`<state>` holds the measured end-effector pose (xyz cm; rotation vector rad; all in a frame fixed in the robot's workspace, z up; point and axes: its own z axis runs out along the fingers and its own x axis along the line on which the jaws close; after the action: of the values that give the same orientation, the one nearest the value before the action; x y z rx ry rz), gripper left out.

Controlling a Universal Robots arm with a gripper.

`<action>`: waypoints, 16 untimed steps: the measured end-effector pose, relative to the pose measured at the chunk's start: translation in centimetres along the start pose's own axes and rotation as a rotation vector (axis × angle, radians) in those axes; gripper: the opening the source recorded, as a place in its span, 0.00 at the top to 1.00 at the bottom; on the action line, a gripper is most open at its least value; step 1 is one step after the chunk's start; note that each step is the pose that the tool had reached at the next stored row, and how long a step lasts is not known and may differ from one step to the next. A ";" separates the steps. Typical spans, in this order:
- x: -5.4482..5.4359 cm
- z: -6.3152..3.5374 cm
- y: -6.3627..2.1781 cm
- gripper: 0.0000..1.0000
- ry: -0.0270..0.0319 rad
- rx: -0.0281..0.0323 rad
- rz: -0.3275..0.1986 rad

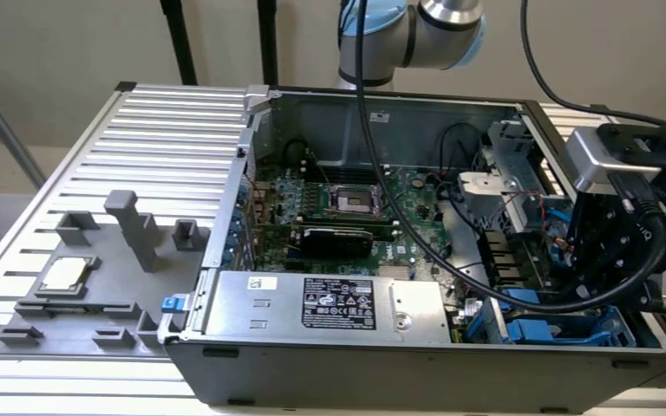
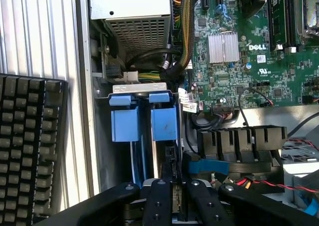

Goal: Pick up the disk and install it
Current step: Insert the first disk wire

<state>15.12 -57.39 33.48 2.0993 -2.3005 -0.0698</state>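
Note:
My gripper [image 1: 567, 256] reaches down into the drive-bay corner of the open computer case [image 1: 426, 364], at the exterior view's right. In the wrist view its two black fingers [image 2: 159, 201] stand close together around a thin dark slab seen edge-on, which I take for the disk [image 2: 174, 161]. The gripper [image 2: 178, 188] is shut on it. A blue plastic piece [image 2: 207, 165] lies right beside the slab. The disk's face and label are hidden. It points toward the slot next to two blue drive carriers [image 2: 164, 122].
A silver power supply box [image 1: 322, 308] with a black label lies along the case's front. The green motherboard [image 1: 345, 208] fills the middle. Black cables [image 1: 519, 303] loop by the gripper. A grey fixture [image 1: 79, 303] holds a small square chip [image 1: 65, 273]. A black keyboard [image 2: 30, 146] lies outside the case.

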 end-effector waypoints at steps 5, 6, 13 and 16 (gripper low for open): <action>0.0 0.15 -0.01 0.83 0.0002 0.0008 0.000; 0.0 0.17 -0.01 0.83 0.0002 0.0009 0.000; 0.0 0.01 0.00 0.75 -0.0002 -0.0014 0.002; 0.0 -0.32 0.02 0.75 0.0004 -0.0068 0.002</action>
<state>15.12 -57.36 33.80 2.0932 -2.2992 -0.0770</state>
